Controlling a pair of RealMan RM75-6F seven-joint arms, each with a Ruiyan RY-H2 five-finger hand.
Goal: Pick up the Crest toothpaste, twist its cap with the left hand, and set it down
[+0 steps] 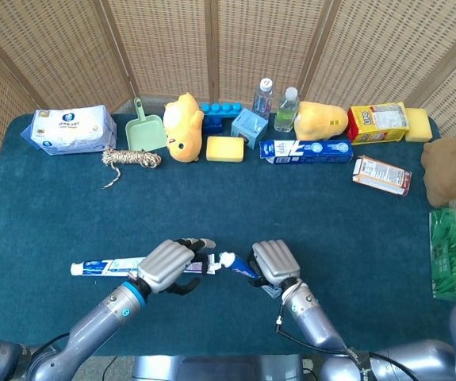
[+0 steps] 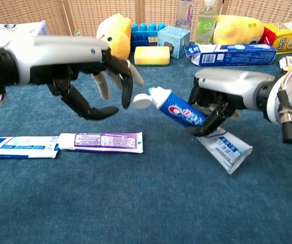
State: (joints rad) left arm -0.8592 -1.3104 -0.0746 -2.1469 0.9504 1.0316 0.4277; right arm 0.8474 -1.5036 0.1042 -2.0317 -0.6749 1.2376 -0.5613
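R robot hand (image 2: 214,109) grips Crest tube (image 2: 184,112), L robot hand (image 2: 102,84) by cap (image 2: 141,101)

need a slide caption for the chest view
Right hand holds the Crest toothpaste off the table while the open left hand hovers by its cap.

The right hand (image 1: 274,263) hides part of the Crest toothpaste (image 1: 242,268) (head view).

A staged robot test area: household goods are lining a blue-covered table (image 1: 69,206), with woven wicker screens (image 1: 164,48) standing behind as backdrop.
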